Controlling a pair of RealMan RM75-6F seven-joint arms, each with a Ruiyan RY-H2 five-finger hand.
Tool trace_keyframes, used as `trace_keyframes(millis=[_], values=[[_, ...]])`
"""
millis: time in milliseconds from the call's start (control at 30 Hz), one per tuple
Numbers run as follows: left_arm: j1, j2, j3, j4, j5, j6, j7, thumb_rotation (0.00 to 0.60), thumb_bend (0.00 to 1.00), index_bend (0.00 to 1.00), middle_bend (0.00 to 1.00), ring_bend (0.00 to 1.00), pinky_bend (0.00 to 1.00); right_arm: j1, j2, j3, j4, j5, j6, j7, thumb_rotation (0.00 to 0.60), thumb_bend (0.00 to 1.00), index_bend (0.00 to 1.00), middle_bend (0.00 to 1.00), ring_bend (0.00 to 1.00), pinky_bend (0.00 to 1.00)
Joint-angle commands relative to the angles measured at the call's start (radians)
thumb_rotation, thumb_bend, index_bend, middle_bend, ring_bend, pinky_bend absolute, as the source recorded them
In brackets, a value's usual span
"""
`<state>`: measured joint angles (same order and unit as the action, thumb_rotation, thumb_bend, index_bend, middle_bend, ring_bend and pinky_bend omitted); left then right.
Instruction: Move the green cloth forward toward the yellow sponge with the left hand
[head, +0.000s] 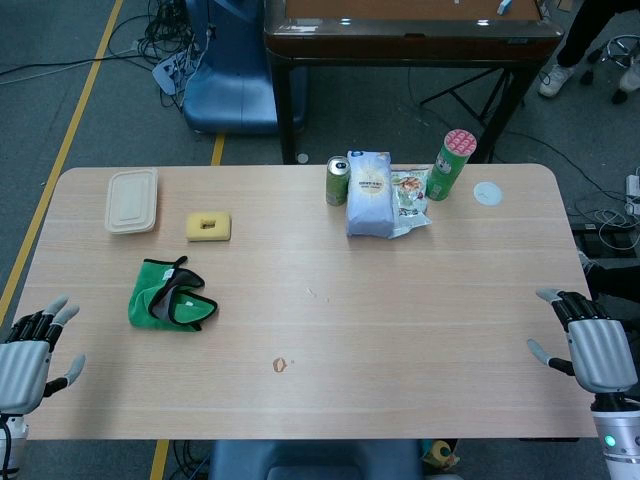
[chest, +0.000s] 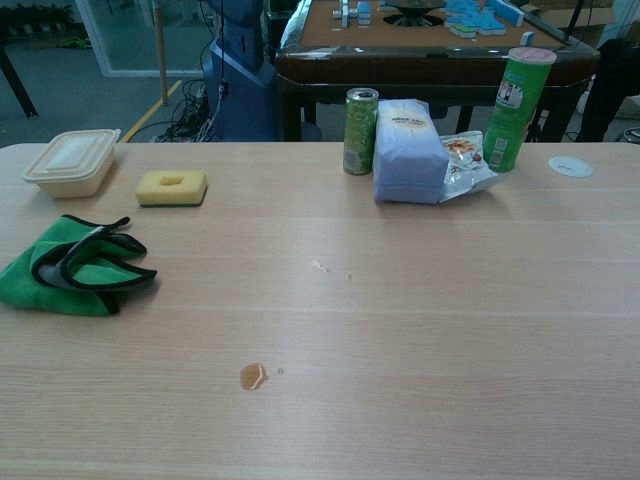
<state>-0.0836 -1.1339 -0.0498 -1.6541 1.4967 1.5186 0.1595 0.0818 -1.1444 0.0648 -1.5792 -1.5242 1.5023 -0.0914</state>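
The green cloth (head: 165, 296) with black trim lies crumpled on the left part of the table, also seen as the green cloth (chest: 70, 267) in the chest view. The yellow sponge (head: 208, 226) sits a short way beyond it, slightly to the right, and shows as the yellow sponge (chest: 171, 186) in the chest view. My left hand (head: 30, 350) hangs off the table's left front corner, fingers apart, holding nothing, well left of the cloth. My right hand (head: 590, 340) hovers at the right front edge, fingers apart and empty. Neither hand shows in the chest view.
A beige lidded box (head: 132, 200) stands left of the sponge. At the back, from the middle to the right, are a green can (head: 338, 181), a white bag (head: 369, 194), a snack packet (head: 410, 190), a green tube (head: 452, 164) and a white disc (head: 487, 193). A small brown spot (head: 281, 364) marks the table.
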Motion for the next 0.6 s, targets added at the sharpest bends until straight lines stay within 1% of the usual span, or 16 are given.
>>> trace_keyframes(millis=[33,200,367,467,600], values=[[0.001,0.000,0.001,0.001,0.000,-0.001,-0.002,0.600,0.28,0.18,0.11,0.16,0.14,0.001,0.001,0.000,-0.002,0.001,-0.002,-0.002,0.600,0.26,0.24,0.28,0.24,0.31],[-0.002,0.001,0.006,0.013,0.007,-0.008,-0.013,0.600,0.28,0.18,0.11,0.16,0.14,0.002,0.007,-0.002,-0.010,-0.007,-0.002,0.007,0.600,0.26,0.24,0.28,0.24,0.31],[-0.034,0.020,-0.005,0.021,-0.002,-0.061,-0.059,0.600,0.28,0.18,0.11,0.16,0.14,0.002,0.034,0.005,-0.027,-0.026,0.018,0.028,0.600,0.26,0.24,0.28,0.24,0.31],[-0.072,0.033,-0.016,0.041,-0.012,-0.121,-0.099,0.600,0.28,0.18,0.11,0.16,0.14,0.000,0.058,0.014,-0.046,-0.033,0.037,0.010,0.600,0.26,0.24,0.28,0.24,0.31],[-0.128,0.049,-0.030,0.059,-0.039,-0.216,-0.109,0.600,0.28,0.15,0.11,0.16,0.14,-0.002,0.090,0.025,-0.075,-0.032,0.051,-0.013,0.600,0.26,0.24,0.28,0.24,0.31]])
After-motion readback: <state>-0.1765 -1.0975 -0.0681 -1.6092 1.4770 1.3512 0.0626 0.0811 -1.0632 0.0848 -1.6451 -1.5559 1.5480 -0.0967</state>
